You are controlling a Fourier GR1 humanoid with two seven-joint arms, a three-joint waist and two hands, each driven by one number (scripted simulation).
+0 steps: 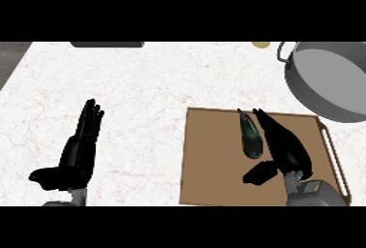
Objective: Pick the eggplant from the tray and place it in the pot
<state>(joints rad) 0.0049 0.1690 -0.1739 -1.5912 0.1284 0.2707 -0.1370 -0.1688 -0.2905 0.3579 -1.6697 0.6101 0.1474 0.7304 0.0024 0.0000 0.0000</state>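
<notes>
In the head view, the robot's right hand (pixel 289 156) lies over the flat brown rectangular tray (pixel 214 162), which sits on the white marbled desk (pixel 157 82). Its fingers (pixel 271 128) are straight and released, pointing away from the robot and grasping nothing. The thumb is spread out to the left.

The long dark green eggplant (pixel 250 138) lies on the tray just left of those fingers and roughly parallel to them. Its far tip is level with the fingertips, and its near end is just beyond the thumb. Whether the fingers touch it cannot be told. The tray's slim handle runs along the edge to the right of the fingers.

The large round grey metal pot (pixel 334 72) stands on the desk beyond the fingers and to their right, close by the tray's far corner. Part of it is cut off by the view's right edge.

The left hand (pixel 75 157) rests at the left of the view, well apart from the tray, with its fingers straight, released and holding nothing.
</notes>
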